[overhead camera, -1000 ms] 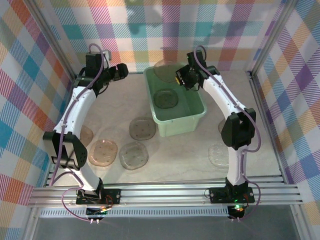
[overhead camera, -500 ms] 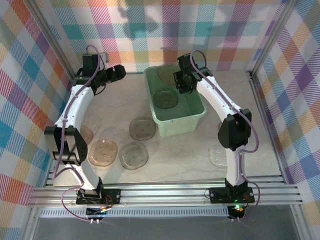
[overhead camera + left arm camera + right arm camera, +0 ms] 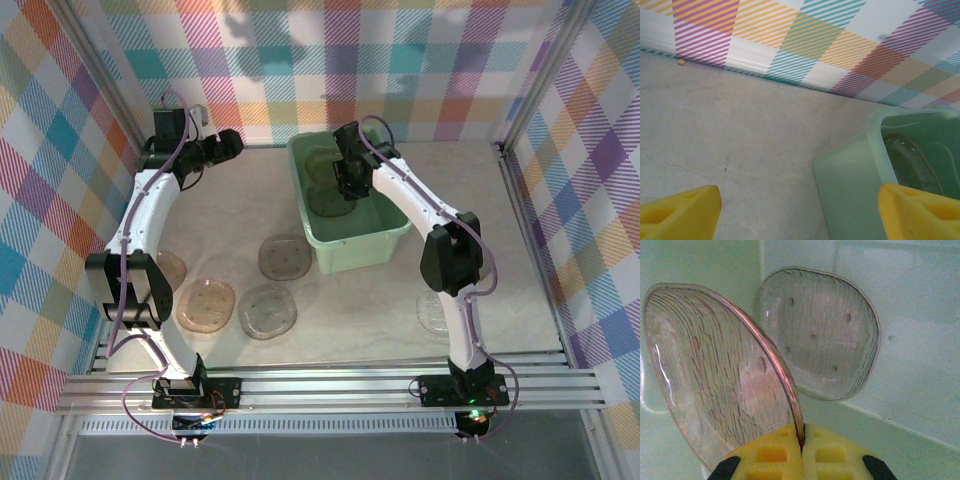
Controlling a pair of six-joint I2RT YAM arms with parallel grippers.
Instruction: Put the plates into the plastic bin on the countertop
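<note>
Right gripper [image 3: 802, 440], pinching a translucent brown-edged rounded-square plate [image 3: 720, 375], is dipping from the far rim down inside the pale mint-green plastic bin [image 3: 360, 250]; release is nearing. Left gripper [image 3: 800, 215] is idling, spread.

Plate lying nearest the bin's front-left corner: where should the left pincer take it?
On that plate, probably the left rim, coming from above and the left: it lies flat and thin on the countertop, so only the edge offers a pinch, and the plastic bin crowds its right side.
</note>
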